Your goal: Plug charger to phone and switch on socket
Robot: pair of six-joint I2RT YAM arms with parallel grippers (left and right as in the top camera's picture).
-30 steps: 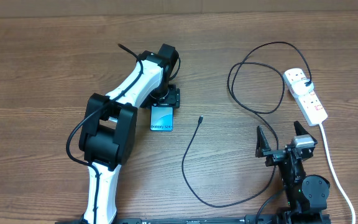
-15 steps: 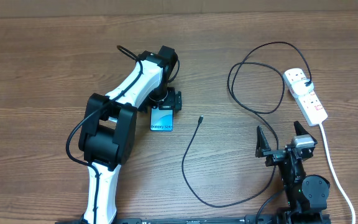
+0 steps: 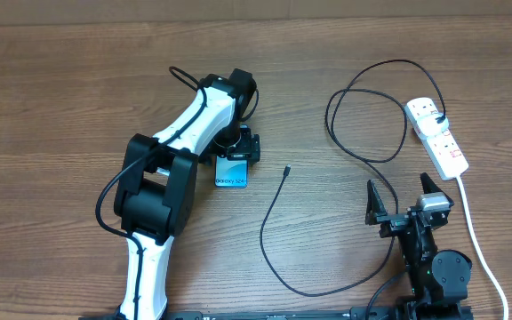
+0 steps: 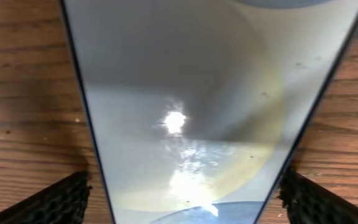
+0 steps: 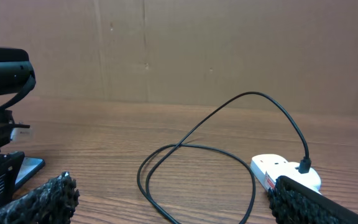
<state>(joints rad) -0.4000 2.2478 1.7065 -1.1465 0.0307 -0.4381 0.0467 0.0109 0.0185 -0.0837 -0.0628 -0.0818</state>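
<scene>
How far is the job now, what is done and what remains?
Done: the charger is plugged into the socket. In hand: the left gripper straddles the phone; firm grip unclear. Left: the connector tip lies loose on the table; switch unreadable. The right gripper is open, idle.

Wood-grain table (image 3: pixel 52 98), brown boards with grain running left to right, plain brown board wall (image 5: pixel 241 43) behind, one vertical seam.

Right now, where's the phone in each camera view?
Overhead: phone left of centre, blue screen up.
Left wrist: phone fills the middle.
Right wrist: phone is a blue sliver at the lower left edge.
Shared landmark: the black left fingers flanking the phone.
</scene>
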